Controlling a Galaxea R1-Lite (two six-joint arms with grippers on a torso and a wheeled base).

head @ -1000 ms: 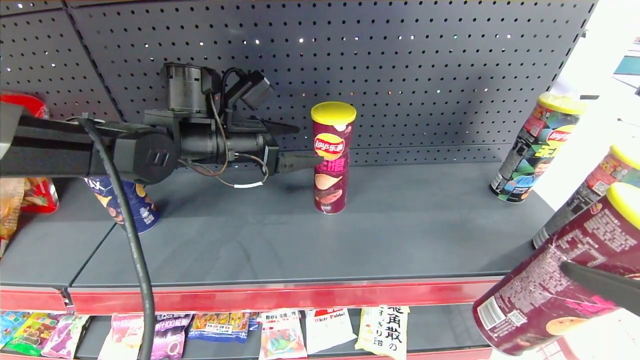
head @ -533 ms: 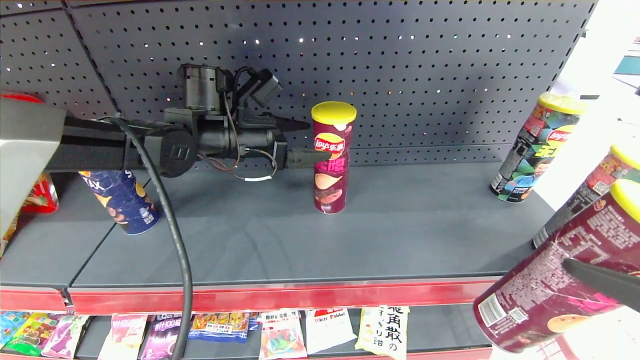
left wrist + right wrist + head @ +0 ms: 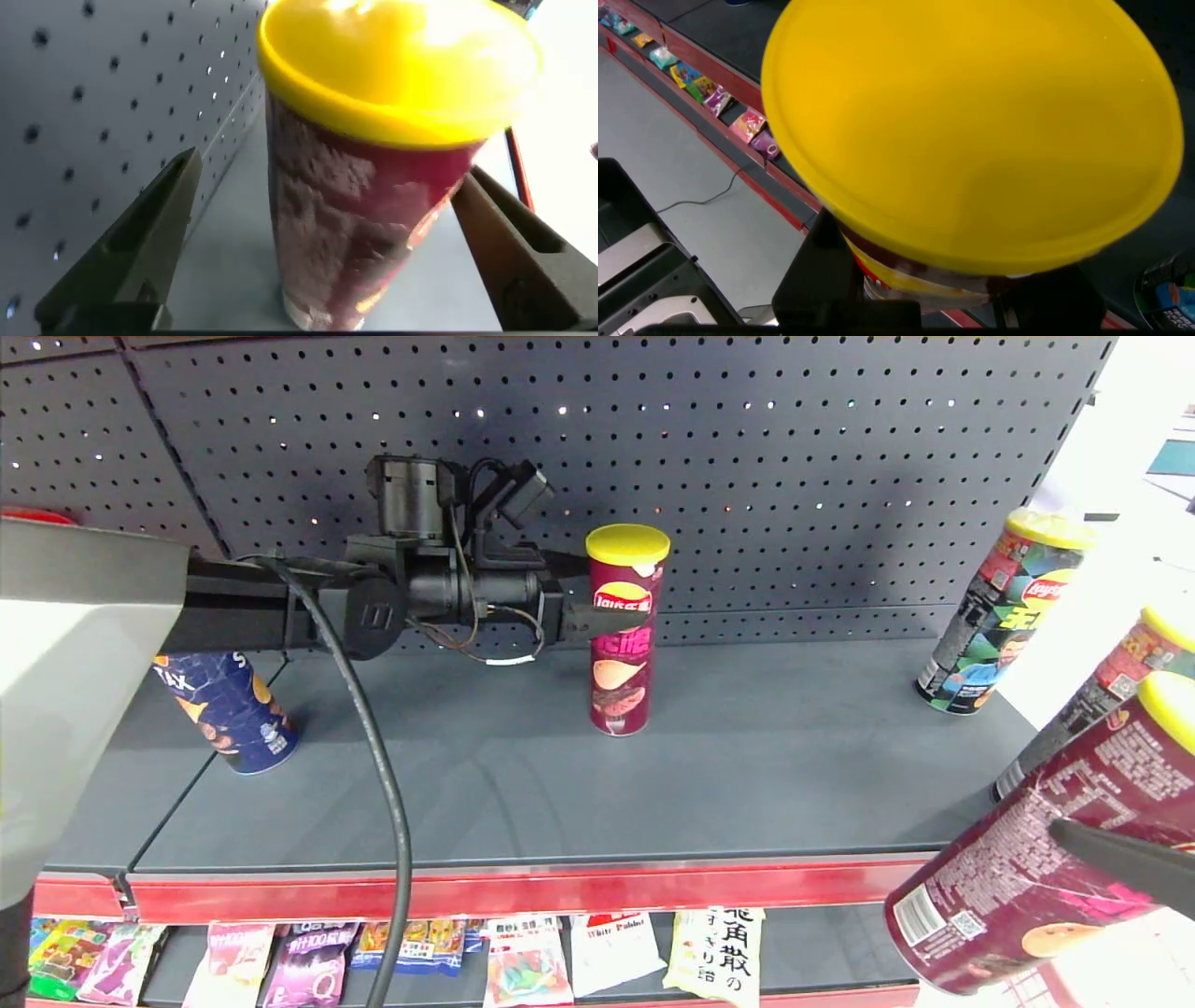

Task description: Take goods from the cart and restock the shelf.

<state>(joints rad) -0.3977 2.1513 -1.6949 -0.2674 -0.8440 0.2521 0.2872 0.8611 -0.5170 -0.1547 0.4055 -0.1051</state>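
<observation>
As left gripper (image 3: 611, 588) straddles shelved can (image 3: 621, 672), right (image 3: 1064, 840) clamps spare (image 3: 1018, 896); blue can (image 3: 229, 709) leftward.

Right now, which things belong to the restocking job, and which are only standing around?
Job: upright maroon can, straddled by the open left gripper; tilted maroon can, held in the right gripper; shelf.
Standing by: blue can; colourful can at the right; snack packets below.
</observation>
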